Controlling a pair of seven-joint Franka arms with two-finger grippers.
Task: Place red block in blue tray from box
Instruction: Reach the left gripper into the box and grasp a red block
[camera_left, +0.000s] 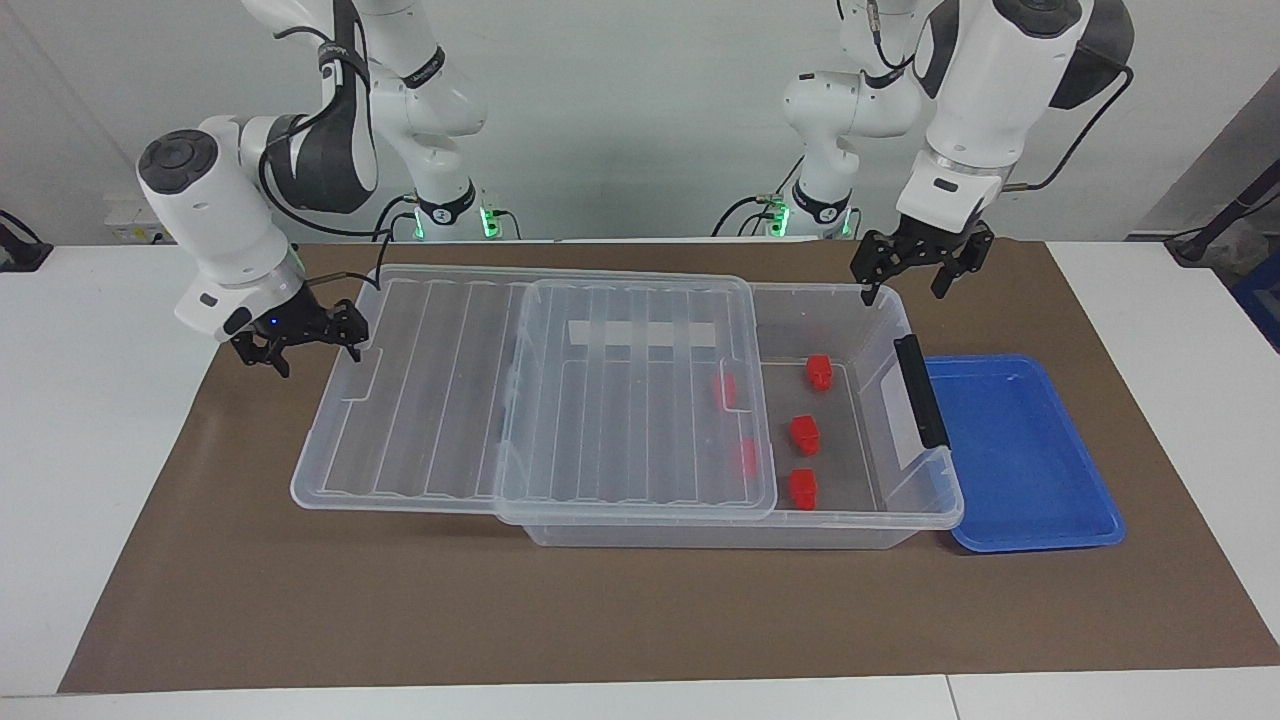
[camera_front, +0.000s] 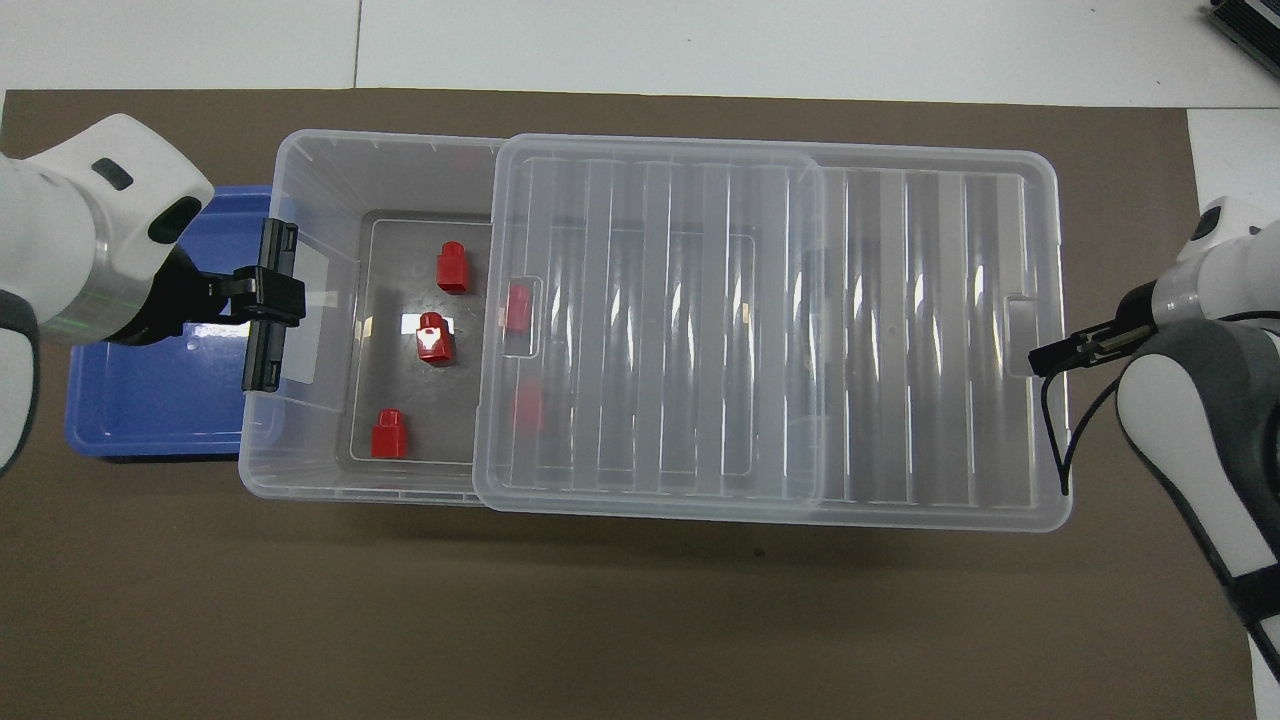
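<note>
A large, low box of clear plastic (camera_left: 900, 420) sits on a matte brown mat (camera_left: 300, 600), with a black clip handle (camera_left: 920, 390) at its end toward the left arm. Its ribbed, see-through lid (camera_left: 450, 400) is slid toward the right arm's end, so it overhangs there and leaves the box's other end uncovered. Touching that uncovered end lies a shallow bright blue plastic tray (camera_left: 1030, 470) with rounded corners and a raised rim.

Five small glossy red plastic blocks with narrower stepped tops lie on the box floor. Three are in the open part (camera_left: 819, 371) (camera_left: 804, 434) (camera_left: 802, 488); two more (camera_left: 726, 390) (camera_left: 745, 456) show blurred through the lid's edge.

The left gripper (camera_left: 907, 270) hangs in the air with its black fingers spread, holding nothing, over the box's rim at the middle of the uncovered end, above the clip handle. The red blocks lie below it inside the box, apart from its fingertips. The right gripper (camera_left: 297, 345) is also spread and holds nothing, beside the overhanging end of the lid. In the overhead view its tips (camera_front: 1050, 355) sit right at the lid's edge notch; I cannot tell whether they touch it.
</note>
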